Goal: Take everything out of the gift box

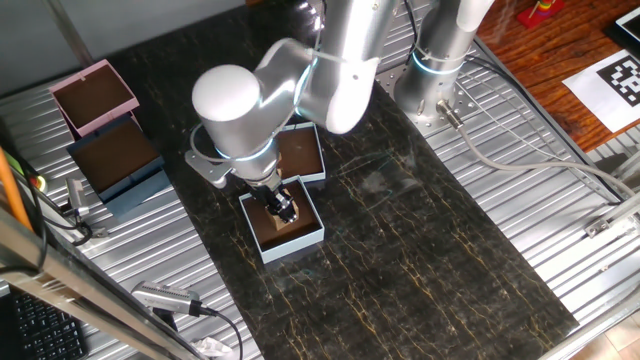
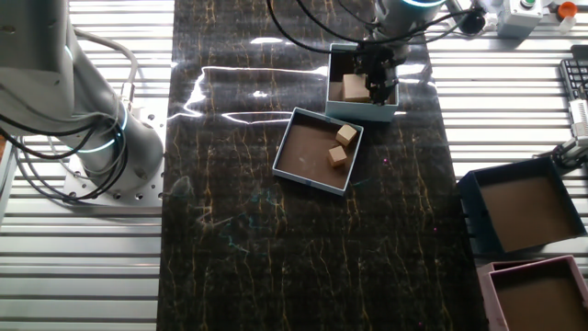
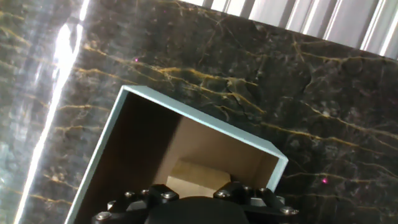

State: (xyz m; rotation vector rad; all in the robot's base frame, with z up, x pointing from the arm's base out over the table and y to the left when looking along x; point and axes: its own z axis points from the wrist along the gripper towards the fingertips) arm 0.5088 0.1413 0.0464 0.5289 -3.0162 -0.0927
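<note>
- Closest in, the hand view looks straight down into the gift box [image 3: 186, 155], pale blue rim, brown inside, and a tan wooden block [image 3: 196, 176] sits right at the 6 o'clock edge of the picture, just ahead of the gripper body.
- The fingertips themselves are out of shot there, so whether they're spread or clamped on the block, I cannot tell.
- Out to one fixed view: the gripper [image 1: 284, 212] is down inside the gift box [image 1: 300, 240], a sliver of tan showing beside it.
- The other fixed view backs that up: the gripper [image 2: 377, 81] hangs over the box's 3 o'clock side, one block [image 2: 356, 88] on the floor just to its left, possibly touching, too small to call.
- So my read: this is the pick of the last block in the box.
- Next move calls for a firm pinch on that block, then a straight lift clear of the fairly tall walls before any sideways travel.
- Further off, at 7 o'clock from the box, the shallow pale blue tray [image 2: 296, 167] holds two blocks [image 2: 341, 145], the likely drop spot.
- Farthest out, a dark blue box [image 2: 514, 213] and a pink box [image 2: 542, 294] sit off the mat.
</note>
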